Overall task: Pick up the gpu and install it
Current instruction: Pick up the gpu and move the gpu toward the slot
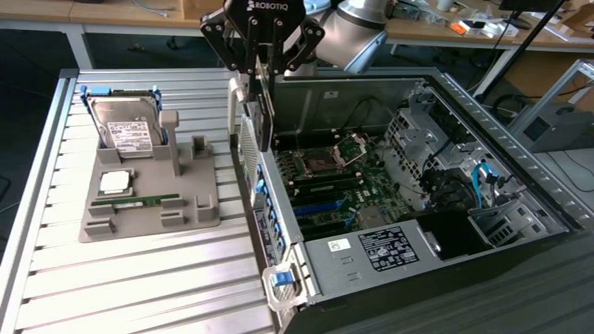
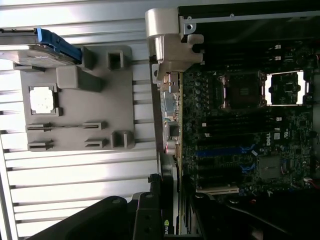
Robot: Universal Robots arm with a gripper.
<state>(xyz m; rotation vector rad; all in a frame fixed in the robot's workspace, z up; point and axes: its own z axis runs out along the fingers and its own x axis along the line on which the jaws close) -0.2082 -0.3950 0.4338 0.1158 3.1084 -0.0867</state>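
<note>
Currently in hand: the carry, as judged; the gpu (image 1: 266,118) is off the bench (image 1: 139,278) and not yet seated in the computer case (image 1: 519,188).
Grip: the gripper (image 1: 264,69) pinches the gpu by its upper edge, one finger pressed against each flat face.
Position of the gpu: in the air, hanging upright and seen edge-on. It is above the case wall that faces the tray (image 1: 139,221), just inside that wall, with its silver bracket on the tray side. It appears clear of the motherboard (image 1: 357,177), though the gap to the wall cannot be told.
Arm pose: the arm (image 1: 357,28) reaches in from the bench's far edge in the exterior view. The wrist points straight down, so the fingers and the card share one vertical line.
What seating calls for (judgement): the card's lower edge brought parallel to and directly over an expansion slot (image 1: 320,207), with the bracket lined up against the case wall. It then takes a straight descent with no tilt, since the wall leaves little room on that side.
Risk (judgement): a skewed card could catch the wall or miss the slot.
Bench, exterior view's left edge: the tray carries the hard drive (image 1: 125,129), a processor chip (image 1: 114,182) and the memory stick (image 1: 139,202), all well apart from the gripper.
</note>
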